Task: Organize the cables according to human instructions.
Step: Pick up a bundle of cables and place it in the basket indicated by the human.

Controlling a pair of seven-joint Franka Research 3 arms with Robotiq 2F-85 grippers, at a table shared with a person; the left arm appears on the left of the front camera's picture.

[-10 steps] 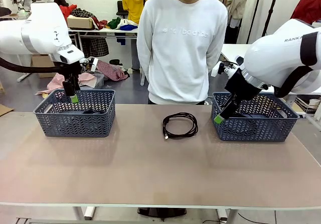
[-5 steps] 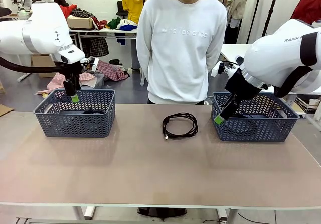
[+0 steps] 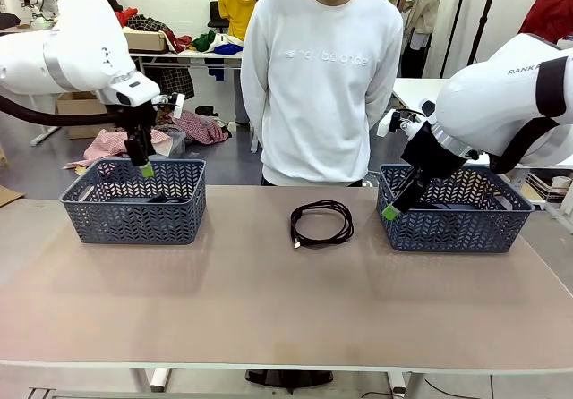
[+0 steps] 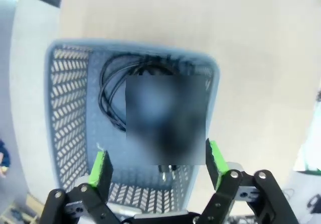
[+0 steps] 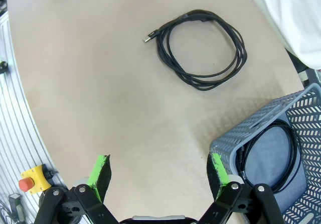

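One coiled black cable [image 3: 322, 222] lies on the table's middle, close to the far edge; the right wrist view shows this cable [image 5: 200, 48] ahead of my open right gripper [image 5: 158, 171]. In the front view my right gripper [image 3: 391, 209] hangs at the left rim of the right basket [image 3: 457, 229], which holds another cable [image 5: 278, 153]. My left gripper [image 3: 145, 168] hovers open and empty over the left basket [image 3: 134, 213]. A cable coil [image 4: 111, 96] lies inside that basket [image 4: 65, 108], below my left gripper [image 4: 157, 166].
A person in a white sweatshirt [image 3: 322, 68] stands at the far side of the table, hands out of sight. The two lattice baskets sit at the far left and far right. Bare tabletop [image 3: 269, 309] stretches across the near half.
My left gripper has shifted a little to the right and upward above the left basket. The right arm and the cable on the table have not moved.
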